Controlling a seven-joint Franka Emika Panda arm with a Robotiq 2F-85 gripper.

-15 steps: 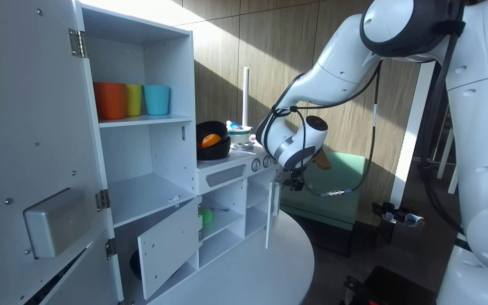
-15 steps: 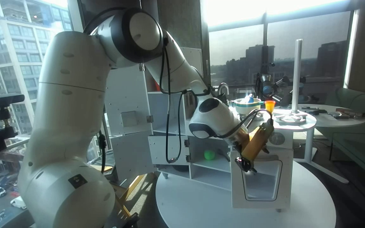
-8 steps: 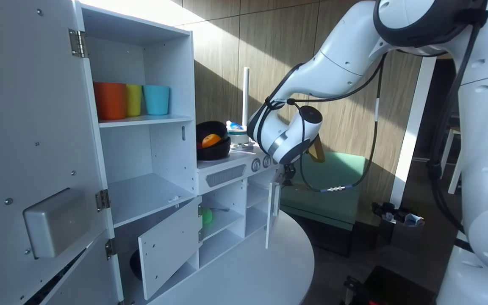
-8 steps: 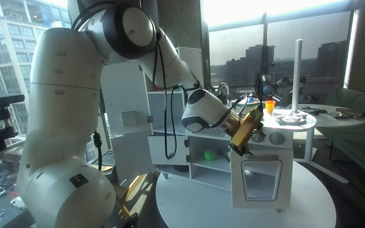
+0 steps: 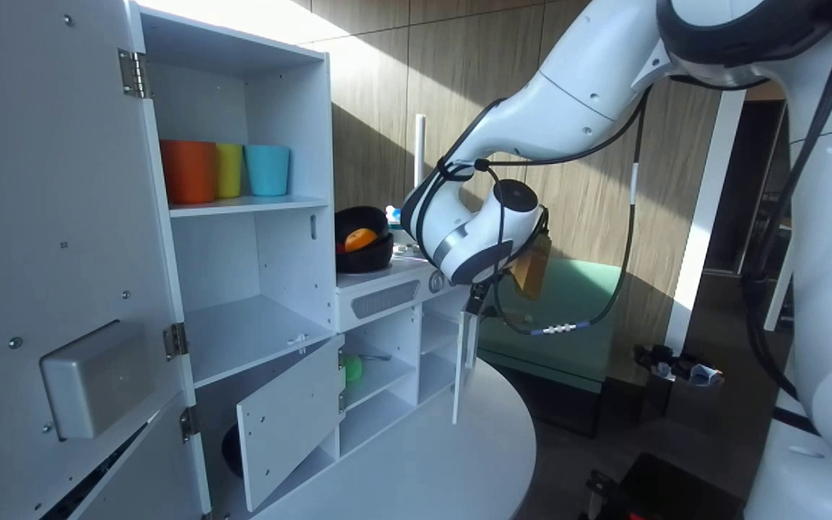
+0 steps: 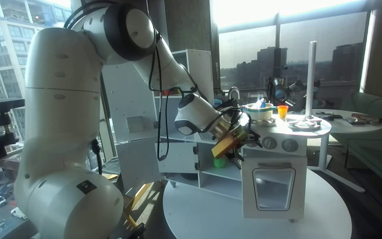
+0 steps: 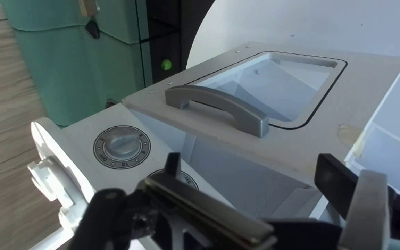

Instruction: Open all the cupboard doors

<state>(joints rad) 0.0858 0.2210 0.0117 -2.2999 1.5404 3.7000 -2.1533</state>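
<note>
Door [image 7: 290,142], upper right in wrist view, looked light, stiff, best pulled by its handle [image 7: 217,99], the tool [image 7: 252,168] gaping below.

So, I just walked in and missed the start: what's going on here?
A robot arm is busy opening up a toy kitchen. Its gripper is open near the oven door, itself partly open; whether they touch isn't clear. The tall door, the door below it and the small door all stand open.

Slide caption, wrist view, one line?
Open black two-finger gripper near a partly open white windowed toy-kitchen door, the door's curved grey handle ungripped.
</note>
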